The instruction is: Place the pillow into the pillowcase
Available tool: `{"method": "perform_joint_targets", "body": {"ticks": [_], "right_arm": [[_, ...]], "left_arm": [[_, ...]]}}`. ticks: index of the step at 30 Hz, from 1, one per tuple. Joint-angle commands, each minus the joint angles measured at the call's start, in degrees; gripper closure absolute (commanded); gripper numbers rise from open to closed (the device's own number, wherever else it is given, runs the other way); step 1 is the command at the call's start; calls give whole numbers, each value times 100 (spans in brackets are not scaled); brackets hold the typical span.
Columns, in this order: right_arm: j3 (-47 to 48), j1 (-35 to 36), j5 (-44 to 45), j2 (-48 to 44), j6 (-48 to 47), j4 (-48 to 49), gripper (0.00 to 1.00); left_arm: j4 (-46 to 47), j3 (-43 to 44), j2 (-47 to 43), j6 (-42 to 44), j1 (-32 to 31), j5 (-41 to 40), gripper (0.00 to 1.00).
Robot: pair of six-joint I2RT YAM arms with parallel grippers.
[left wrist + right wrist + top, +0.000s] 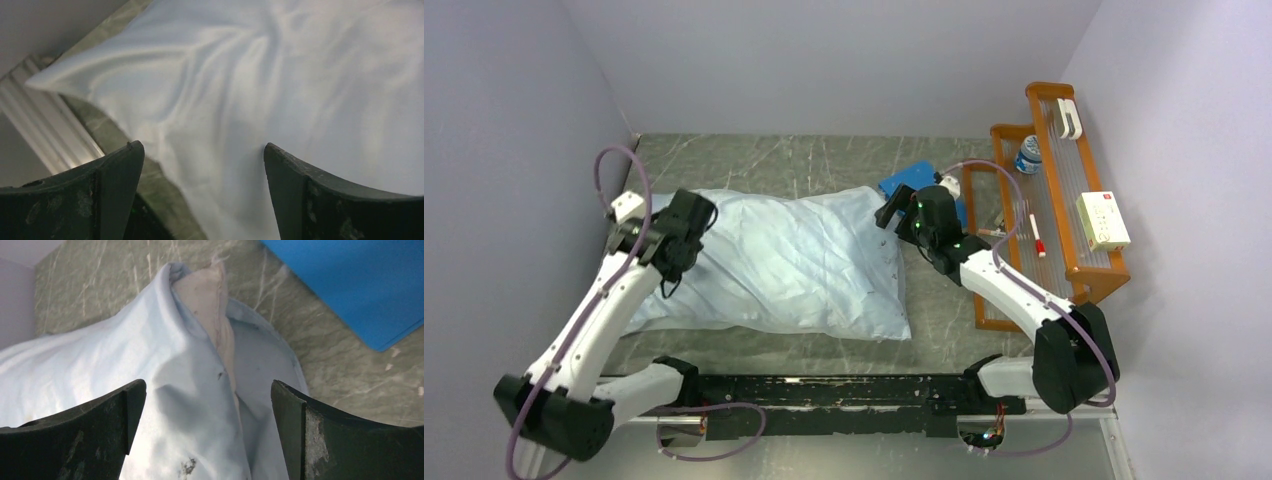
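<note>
The light blue pillowcase (794, 265) lies wrinkled across the middle of the table. In the right wrist view an off-white corner of the pillow (207, 295) sticks out of the pillowcase (125, 355) opening. My left gripper (686, 238) hangs open over the pillowcase's left end; in the left wrist view it (204, 165) frames the blue cloth (260, 85) with nothing held. My right gripper (896, 216) is open at the case's far right corner, and in its own wrist view it (209, 405) stands above the open end, empty.
A small flat darker-blue square (911, 181) lies behind the right gripper, also in the right wrist view (350, 285). A wooden rack (1044, 200) with a bottle, a marker and a white box stands on the right. Walls enclose the left, back and right.
</note>
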Motion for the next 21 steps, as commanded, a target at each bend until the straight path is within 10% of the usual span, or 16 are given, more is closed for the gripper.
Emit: {"method": "perform_joint_targets", "body": {"ticks": [1,6,11,21], "right_arm": [[-240,-41,-977,-24,122,612,1],[-361,-48,-1667,327,432,1361,15],[-655,4,-2103,-270,534,1994,97],[-670,1959,-572,-1243,135,1227,100]], "left_arm": [[-331,-1119,-337,-905,21,186,6],[654,-1905,195,-1001,361,638,9],[1672,-1931,648,-450,1149,916,11],[2899,-807,2204,449,2265,699,9]]}}
